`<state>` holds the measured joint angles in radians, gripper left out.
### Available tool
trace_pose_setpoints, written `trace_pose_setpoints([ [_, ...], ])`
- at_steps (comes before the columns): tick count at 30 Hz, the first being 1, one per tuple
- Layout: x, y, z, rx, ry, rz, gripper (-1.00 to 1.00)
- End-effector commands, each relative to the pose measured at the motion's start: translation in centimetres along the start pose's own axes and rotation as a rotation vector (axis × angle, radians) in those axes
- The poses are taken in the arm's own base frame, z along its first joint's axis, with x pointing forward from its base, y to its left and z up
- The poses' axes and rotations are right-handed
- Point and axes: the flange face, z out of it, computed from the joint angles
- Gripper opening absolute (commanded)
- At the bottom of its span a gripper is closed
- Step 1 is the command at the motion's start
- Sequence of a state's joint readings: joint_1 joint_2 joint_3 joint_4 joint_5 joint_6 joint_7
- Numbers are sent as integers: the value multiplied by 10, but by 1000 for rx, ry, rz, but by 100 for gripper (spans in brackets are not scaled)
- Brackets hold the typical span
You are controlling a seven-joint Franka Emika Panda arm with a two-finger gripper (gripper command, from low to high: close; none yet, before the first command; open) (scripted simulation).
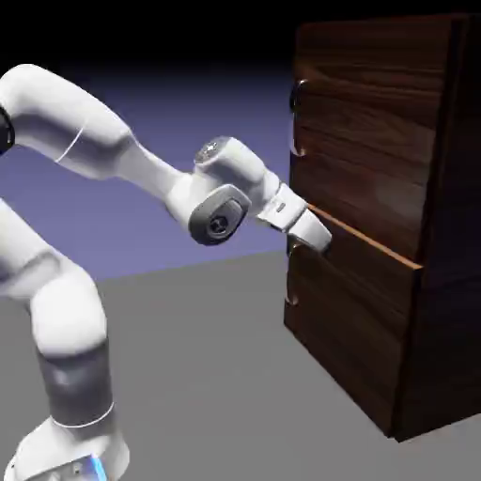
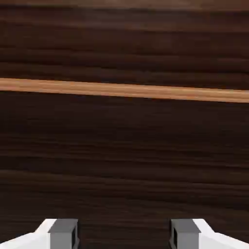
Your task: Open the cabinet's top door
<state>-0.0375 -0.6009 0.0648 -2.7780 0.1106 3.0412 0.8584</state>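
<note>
Fingers (image 2: pixel 63 233) spread, nothing btwn; gripper (image 2: pixel 124 236) faces cabinet (image 1: pixel 376 310) front below top door (image 1: pixel 362 141)

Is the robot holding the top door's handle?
No. The fingers are spread with nothing between them, facing bare wood; the top door's handle sits higher up.

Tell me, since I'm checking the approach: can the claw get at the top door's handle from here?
Probably yes: the claw sits open at the seam, and nothing blocks the rise to the top door's handle.

Grey table (image 1: pixel 207 376) under plain blue-violet backdrop (image 1: pixel 188 103), darkening toward top.
</note>
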Motion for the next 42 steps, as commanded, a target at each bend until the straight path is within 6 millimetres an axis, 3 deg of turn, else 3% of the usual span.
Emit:
trace_pose_setpoints([
  [1, 5, -6, -7, 18, 17, 72, 0],
  [7, 25, -41, -48, 148, 89, 496, 0],
  [13, 30, -73, -88, 300, 106, 900, 0],
  [19, 22, -103, -121, 458, 62, 1281, 0],
  [25, 1, -130, -142, 602, -43, 1639, 0],
  [34, -48, -165, -144, 747, -295, 2141, 0],
  [42, -102, -185, -111, 771, -577, 2569, 0],
])
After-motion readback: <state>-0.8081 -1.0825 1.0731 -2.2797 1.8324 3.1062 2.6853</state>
